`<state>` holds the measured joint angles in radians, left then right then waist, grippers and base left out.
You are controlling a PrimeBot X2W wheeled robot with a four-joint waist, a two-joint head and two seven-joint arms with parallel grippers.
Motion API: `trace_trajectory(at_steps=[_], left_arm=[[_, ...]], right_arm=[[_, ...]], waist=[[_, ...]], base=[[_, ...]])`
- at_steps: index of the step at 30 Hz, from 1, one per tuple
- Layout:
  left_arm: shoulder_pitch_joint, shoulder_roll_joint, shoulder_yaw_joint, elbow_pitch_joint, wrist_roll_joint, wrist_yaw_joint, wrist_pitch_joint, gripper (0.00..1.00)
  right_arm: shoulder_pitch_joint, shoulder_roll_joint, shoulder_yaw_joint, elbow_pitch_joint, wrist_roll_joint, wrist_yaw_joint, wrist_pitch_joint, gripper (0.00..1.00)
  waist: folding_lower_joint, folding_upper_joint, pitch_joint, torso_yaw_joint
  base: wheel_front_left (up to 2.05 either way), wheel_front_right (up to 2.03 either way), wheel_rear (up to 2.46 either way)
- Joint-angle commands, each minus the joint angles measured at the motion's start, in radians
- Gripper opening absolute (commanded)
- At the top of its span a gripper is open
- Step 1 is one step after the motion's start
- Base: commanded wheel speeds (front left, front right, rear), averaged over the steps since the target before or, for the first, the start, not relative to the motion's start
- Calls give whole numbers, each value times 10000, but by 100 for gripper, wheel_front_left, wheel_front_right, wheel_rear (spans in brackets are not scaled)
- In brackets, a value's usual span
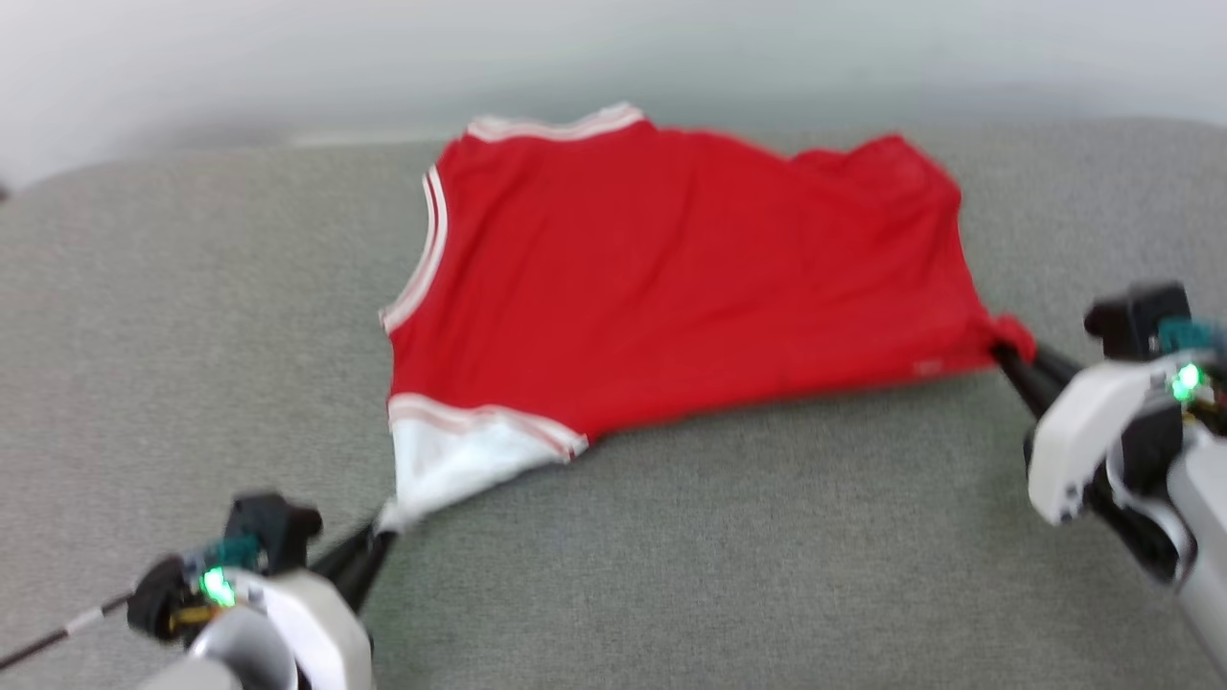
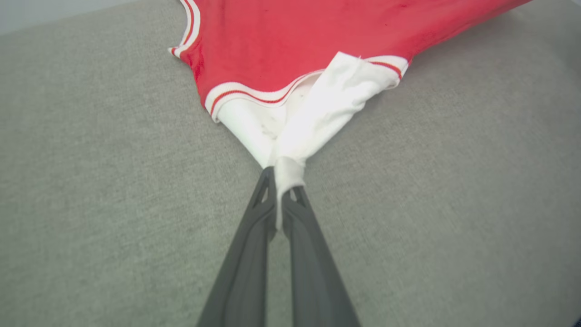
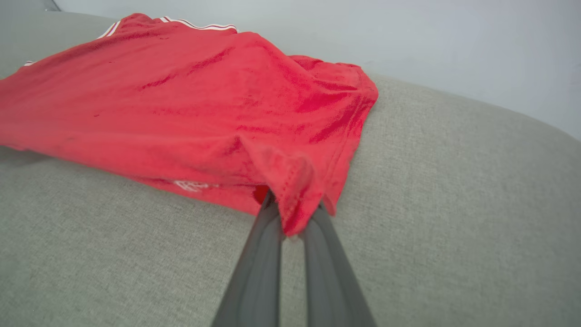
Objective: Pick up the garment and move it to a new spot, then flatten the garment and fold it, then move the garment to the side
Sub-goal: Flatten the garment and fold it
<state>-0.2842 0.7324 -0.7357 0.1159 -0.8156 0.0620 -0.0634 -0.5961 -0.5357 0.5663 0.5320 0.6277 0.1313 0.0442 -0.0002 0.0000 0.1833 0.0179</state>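
The garment, a red jersey with white striped trim, is stretched out over the grey cushion. My left gripper is shut on the tip of its white sleeve at the lower left. At the right, my right gripper is shut on a red hem corner. In the left wrist view, the left gripper pinches the bunched white cloth between its dark fingers. The right gripper has red fabric draped over its fingertips. The far hem corner is bunched.
The grey fabric cushion spreads wide in front of and to both sides of the garment. A pale wall rises behind its rounded back edge. A thin dark cable trails from the left wrist.
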Motion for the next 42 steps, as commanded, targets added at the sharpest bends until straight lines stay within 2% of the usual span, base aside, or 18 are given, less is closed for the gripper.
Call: trace_trajectory(at_steps=[1, 7, 15, 21, 27, 36, 42], left_arm=[[577, 252, -124, -550, -133, 180, 233, 0], [2076, 947, -517, -2245, -635, 757, 1058, 0], [3624, 1513, -900, -3757, -1355, 1321, 1621, 0], [4247, 1804, -1126, -4198, -1683, 1277, 1777, 0], [3890, 1894, -838, -4374, -1346, 1270, 1351, 0], [2526, 2032, 78, -4624, -924, 995, 780, 0], [1305, 1868, 467, -4122, -722, 618, 892, 0]], right_arm=[[568, -207, 63, -160, 163, -9, 19, 0], [2091, -745, -151, -849, 704, -11, 333, 0], [4261, -1199, -672, -2007, 1198, -11, 1294, 0], [5596, -1377, -1278, -2988, 1419, -9, 1961, 0], [6237, -1183, -2076, -3733, 1475, -9, 2347, 0], [6073, -723, -3267, -4909, 1237, -9, 3238, 0], [5414, -466, -3536, -5229, 623, -9, 3931, 0]], waist=[[2, 0, -543, 190], [2, 0, -1072, 206], [2, 0, -1496, -48], [2, 0, -1645, -203], [2, 0, -1570, -274], [2, 0, -904, -306], [2, 0, -107, -335]], base=[[0, 0, 0], [0, 0, 0], [0, 0, 0], [0, 0, 0], [0, 0, 0], [0, 0, 0], [0, 0, 0]])
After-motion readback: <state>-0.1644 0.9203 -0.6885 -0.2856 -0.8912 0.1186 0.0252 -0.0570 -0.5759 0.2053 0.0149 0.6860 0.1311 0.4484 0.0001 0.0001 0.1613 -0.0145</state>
